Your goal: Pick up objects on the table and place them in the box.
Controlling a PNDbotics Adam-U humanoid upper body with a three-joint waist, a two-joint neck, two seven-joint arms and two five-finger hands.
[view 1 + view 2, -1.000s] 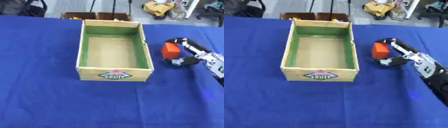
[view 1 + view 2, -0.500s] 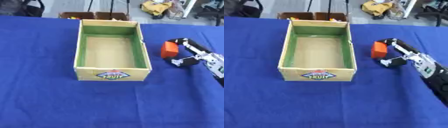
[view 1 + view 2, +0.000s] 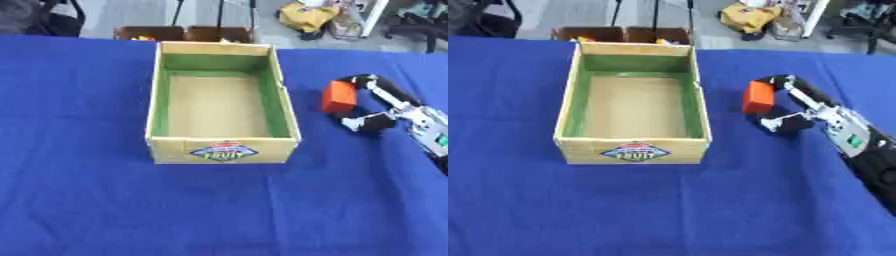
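One orange block (image 3: 339,96) sits between the right hand's (image 3: 390,103) curled fingers (image 3: 360,79).

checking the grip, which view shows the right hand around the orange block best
The right eye view: the right hand and more of its forearm show, fingers curled round the orange block. The left eye view shows the same grip, but more of the forearm is cut off at the picture's edge.

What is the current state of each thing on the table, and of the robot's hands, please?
Box: upright, open at the top, nothing visible inside.
Orange block: on the blue cloth to the right of the box, outside it, between the right hand's fingers and thumb.
Right hand: curled round the orange block.
Left hand: not in view.
Blue cloth: spread over the table.
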